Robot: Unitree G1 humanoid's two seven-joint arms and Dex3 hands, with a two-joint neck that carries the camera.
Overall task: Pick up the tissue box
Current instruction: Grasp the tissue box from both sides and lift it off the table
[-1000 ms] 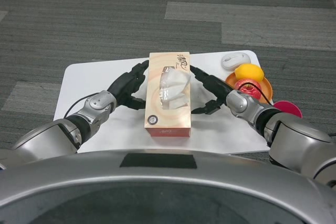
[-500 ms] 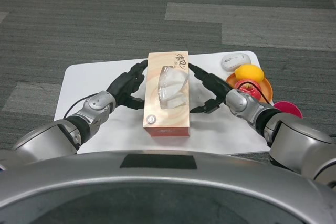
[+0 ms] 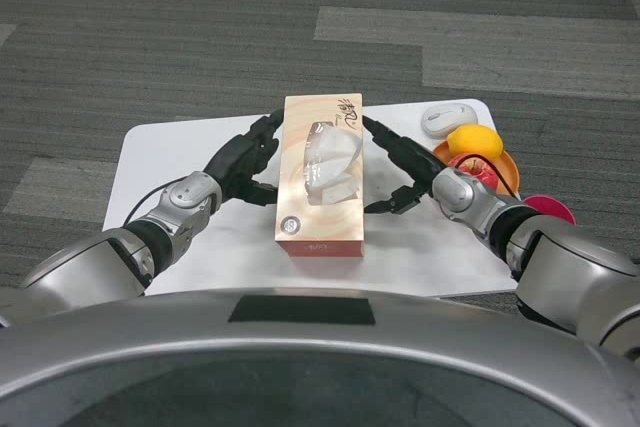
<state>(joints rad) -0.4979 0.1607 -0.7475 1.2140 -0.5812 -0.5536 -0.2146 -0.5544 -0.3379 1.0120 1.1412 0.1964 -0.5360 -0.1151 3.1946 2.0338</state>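
Head view: the tissue box [image 3: 322, 177] is at the middle of the white bench [image 3: 170, 147], long side running near to far, clasped between both hands. The left robot hand [image 3: 243, 159] presses its left side, the right robot hand [image 3: 400, 167] its right. Far right sit a white mouse [image 3: 446, 117], and an orange plate [image 3: 503, 169] carrying a yellow fruit [image 3: 474, 139] and a red one [image 3: 470, 167]

Both forearms angled inward from lower corners toward frame centre. Left hand [image 3: 241, 160] and right hand [image 3: 398, 163] face each other, fingers extended, clamping tissue box [image 3: 322, 179] between them.
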